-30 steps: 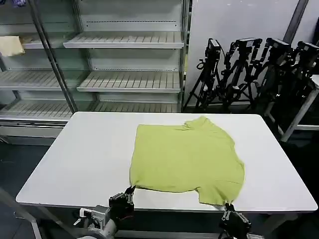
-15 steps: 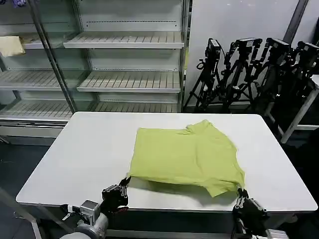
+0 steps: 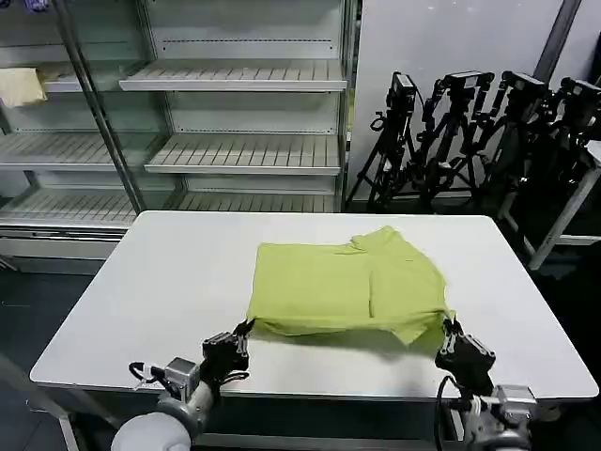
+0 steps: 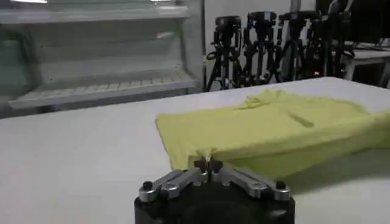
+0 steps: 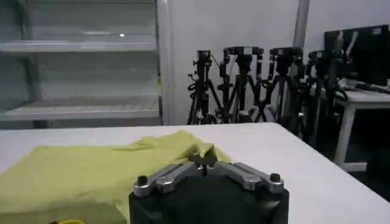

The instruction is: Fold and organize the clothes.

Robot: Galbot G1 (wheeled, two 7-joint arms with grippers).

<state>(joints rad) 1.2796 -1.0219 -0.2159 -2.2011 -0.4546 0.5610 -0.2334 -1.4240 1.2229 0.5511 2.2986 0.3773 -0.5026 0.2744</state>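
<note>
Pinching soft T-shirt [image 3: 343,291] hem corners, apparently: left gripper [image 3: 246,328], right gripper [image 3: 450,328], both closed.

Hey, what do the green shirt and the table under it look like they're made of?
The shirt looks like soft matte knit fabric, probably cotton: it drapes and sags where the left claw and right claw pinch its near corners, with soft creases. The table looks like a smooth white laminate or painted board, faintly glossy; its exact material is unclear.
</note>
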